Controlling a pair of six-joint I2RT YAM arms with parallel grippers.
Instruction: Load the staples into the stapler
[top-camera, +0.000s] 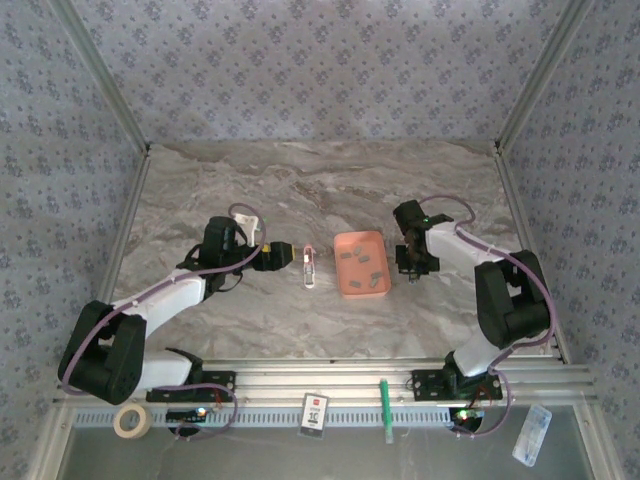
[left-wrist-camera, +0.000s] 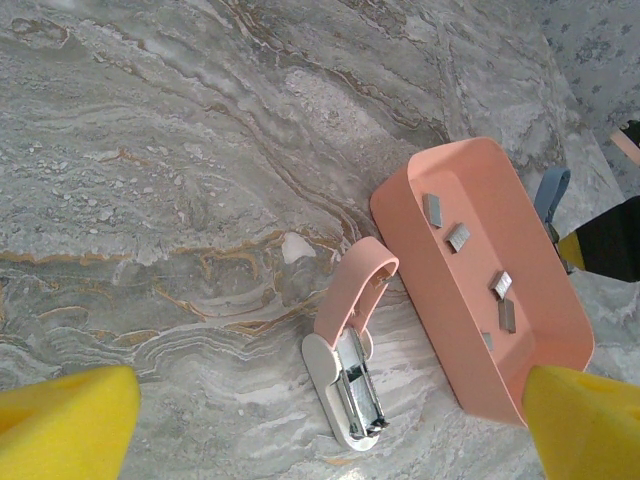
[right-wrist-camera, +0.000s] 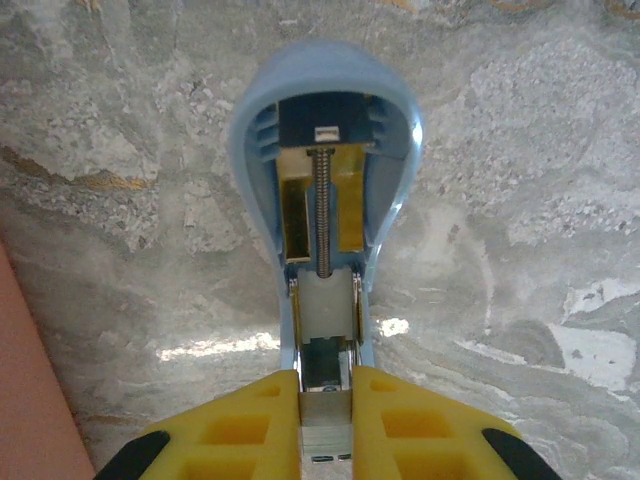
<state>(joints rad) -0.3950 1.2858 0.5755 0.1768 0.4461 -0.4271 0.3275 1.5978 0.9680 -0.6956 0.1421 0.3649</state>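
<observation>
One marble table (top-camera: 200, 200), pink tray (left-wrist-camera: 440, 300) roughly mid-table. Left gripper (top-camera: 290, 257) hangs wide open with nothing in it, pointed at a pink stapler (left-wrist-camera: 350, 300) lying flipped open just left of the tray. Right gripper (right-wrist-camera: 326, 410) is clamped on a staple strip at the blue stapler (right-wrist-camera: 330, 90), lid open, right of the tray. About five staples (left-wrist-camera: 459, 237) sit loose in the tray.

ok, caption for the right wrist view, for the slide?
Right gripper shut on a staple strip over the opened blue stapler, its spring exposed, marble table behind.
</observation>
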